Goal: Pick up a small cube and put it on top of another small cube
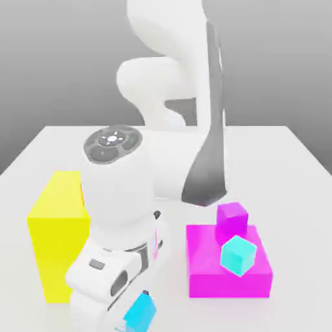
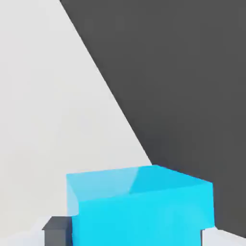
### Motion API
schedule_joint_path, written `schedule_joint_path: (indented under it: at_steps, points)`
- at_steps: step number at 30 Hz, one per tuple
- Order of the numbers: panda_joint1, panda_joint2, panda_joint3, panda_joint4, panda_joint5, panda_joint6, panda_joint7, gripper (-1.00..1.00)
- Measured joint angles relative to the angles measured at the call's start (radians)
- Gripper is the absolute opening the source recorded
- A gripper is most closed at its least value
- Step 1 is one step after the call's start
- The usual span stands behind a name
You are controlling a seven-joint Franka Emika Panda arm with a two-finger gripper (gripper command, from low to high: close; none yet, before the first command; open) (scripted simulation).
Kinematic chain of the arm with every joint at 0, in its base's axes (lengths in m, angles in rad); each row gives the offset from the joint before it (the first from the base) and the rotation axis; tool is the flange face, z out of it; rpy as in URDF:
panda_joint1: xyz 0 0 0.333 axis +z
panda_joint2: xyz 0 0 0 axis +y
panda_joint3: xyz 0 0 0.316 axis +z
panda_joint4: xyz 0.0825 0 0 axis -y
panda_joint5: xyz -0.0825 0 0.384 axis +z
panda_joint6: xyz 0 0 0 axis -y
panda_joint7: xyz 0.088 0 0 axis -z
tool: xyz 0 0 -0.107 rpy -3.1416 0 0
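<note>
The small cube (image 1: 141, 312), bright cyan-blue, is held between my gripper's fingers at the bottom of the exterior view. My gripper (image 1: 133, 318) reaches down around it. In the hand view the small cube (image 2: 139, 211) lies between my two dark fingers (image 2: 56, 231), which press against its sides, so the gripper (image 2: 127, 236) is shut on it. A paler turquoise small cube (image 1: 238, 255) rests on the low magenta block (image 1: 227, 272), toward the exterior view's right.
A tall yellow block (image 1: 57, 240) stands close to the hand on the exterior view's left. A small magenta cube (image 1: 231, 219) sits on the magenta block's far side. The table edge (image 2: 120, 110) runs near the held cube, with dark floor beyond.
</note>
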Motion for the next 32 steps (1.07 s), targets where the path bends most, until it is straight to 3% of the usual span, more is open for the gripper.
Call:
schedule_joint_path:
  at_steps: [9, 14, 23, 30, 31, 32]
  points:
    - [0.121, -0.272, 0.084, -0.205, -0.012, -0.09, 0.105, -1.0]
    - [0.162, -0.446, 0.133, -0.324, -0.076, -0.122, 0.201, -1.0]
    - [0.17, -0.776, 0.312, -0.543, -0.216, -0.167, 0.394, -1.0]
    - [0.163, -0.633, 0.357, -0.622, -0.237, 0.069, 0.427, -1.0]
    - [0.162, -0.614, 0.358, -0.627, -0.238, 0.092, 0.427, 1.0]
    - [0.162, -0.614, 0.358, -0.627, -0.238, 0.092, 0.427, 1.0]
